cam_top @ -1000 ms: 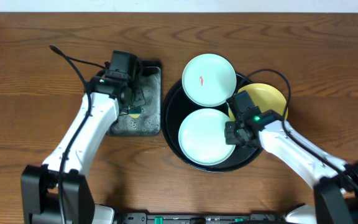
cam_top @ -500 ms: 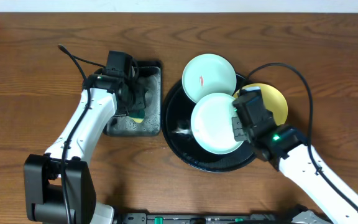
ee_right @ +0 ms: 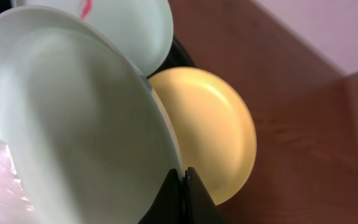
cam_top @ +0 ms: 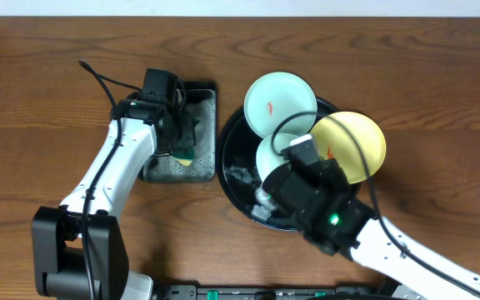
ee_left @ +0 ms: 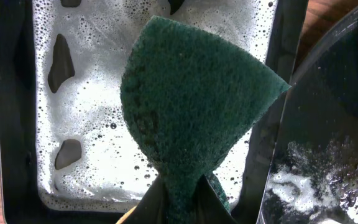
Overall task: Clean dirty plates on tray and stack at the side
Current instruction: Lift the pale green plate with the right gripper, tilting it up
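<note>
The round black tray (cam_top: 230,171) holds a mint-blue plate (cam_top: 280,102) with a red smear at its far side and, at its right, a yellow plate (cam_top: 355,143) with a red smear. My right gripper (ee_right: 183,175) is shut on the rim of the second mint-blue plate (ee_right: 73,124) and holds it tilted above the tray; it also shows in the overhead view (cam_top: 273,154). My left gripper (ee_left: 179,196) is shut on a green sponge (ee_left: 191,106) over the foamy sponge tray (ee_left: 92,93).
The rectangular sponge tray (cam_top: 161,167) lies just left of the round tray, their rims nearly touching. Foam and water lie on the round tray's floor (cam_top: 244,175). My right arm (cam_top: 373,242) crosses the front right of the table.
My right gripper has lifted the mint-blue plate off the tray and tilted it up, uncovering the yellow plate. My left gripper still holds the sponge over the sponge tray.
</note>
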### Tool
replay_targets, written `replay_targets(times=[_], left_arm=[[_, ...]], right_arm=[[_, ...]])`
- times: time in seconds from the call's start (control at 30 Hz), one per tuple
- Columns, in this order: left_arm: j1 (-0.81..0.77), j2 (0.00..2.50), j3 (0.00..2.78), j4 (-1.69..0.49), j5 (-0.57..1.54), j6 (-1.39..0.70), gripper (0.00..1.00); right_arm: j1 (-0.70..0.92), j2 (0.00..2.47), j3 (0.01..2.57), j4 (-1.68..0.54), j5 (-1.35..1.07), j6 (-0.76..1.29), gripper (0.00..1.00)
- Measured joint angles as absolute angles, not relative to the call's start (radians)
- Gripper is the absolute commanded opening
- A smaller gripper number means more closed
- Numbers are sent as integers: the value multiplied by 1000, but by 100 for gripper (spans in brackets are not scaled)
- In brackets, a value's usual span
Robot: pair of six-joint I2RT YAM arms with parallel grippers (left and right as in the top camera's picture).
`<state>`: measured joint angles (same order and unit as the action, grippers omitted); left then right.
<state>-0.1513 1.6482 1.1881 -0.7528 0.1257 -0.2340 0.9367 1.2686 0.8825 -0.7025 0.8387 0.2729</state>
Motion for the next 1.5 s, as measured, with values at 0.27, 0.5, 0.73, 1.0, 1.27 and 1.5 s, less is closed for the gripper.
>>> replay_targets(times=[0.27, 0.5, 0.73, 1.0, 1.27, 1.5], left_arm=[[-151, 1648, 1188, -759, 125, -231, 11], [-151, 1648, 1188, -759, 125, -231, 11], [-151, 1648, 1188, -759, 125, -231, 11], [-151, 1648, 1188, -759, 125, -231, 11], [-151, 1648, 1188, -759, 125, -231, 11], [-151, 1648, 1188, -759, 125, -231, 11]], right_arm=[[1100, 1269, 883, -714, 1081, 273, 1], [1158, 1269, 883, -714, 1166, 253, 1], [1163, 1268, 883, -714, 1185, 243, 1], [1163, 1238, 883, -694, 1187, 175, 1], [1163, 1195, 883, -694, 1188, 147, 1], [1163, 1190, 883, -694, 1194, 123, 1]])
